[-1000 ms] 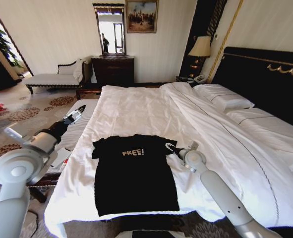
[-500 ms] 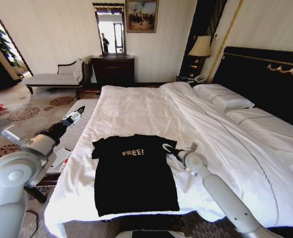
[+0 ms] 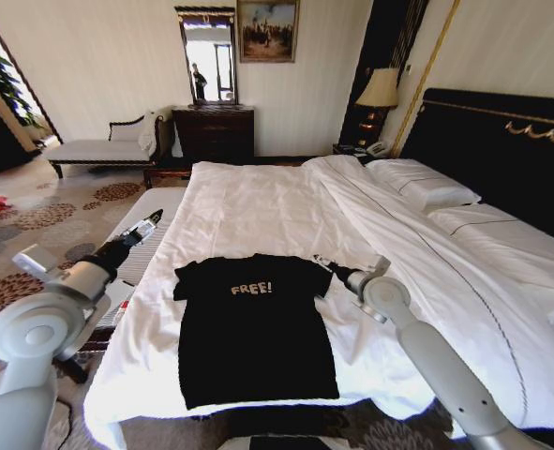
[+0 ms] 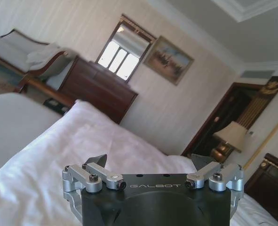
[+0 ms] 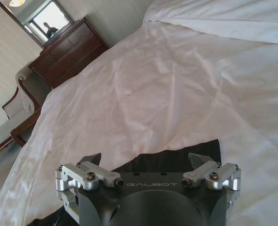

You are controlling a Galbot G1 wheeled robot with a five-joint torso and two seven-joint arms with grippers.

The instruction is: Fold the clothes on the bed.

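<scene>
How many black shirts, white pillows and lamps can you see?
Black shirts: 1, the T-shirt lying flat on the bed.
White pillows: 2, one and the next by the headboard.
Lamps: 1, the lamp.
Total: 4.

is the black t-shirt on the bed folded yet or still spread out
Spread out. The t-shirt lies flat on the bed, both sleeves out and FREE! lettering showing, with no fold. The open right gripper is at its sleeve.

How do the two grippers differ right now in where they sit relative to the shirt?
The right gripper sits over the bed at the T-shirt sleeve edge; the left gripper hangs off the bed's side, apart from the T-shirt. Both have open jaws.
</scene>
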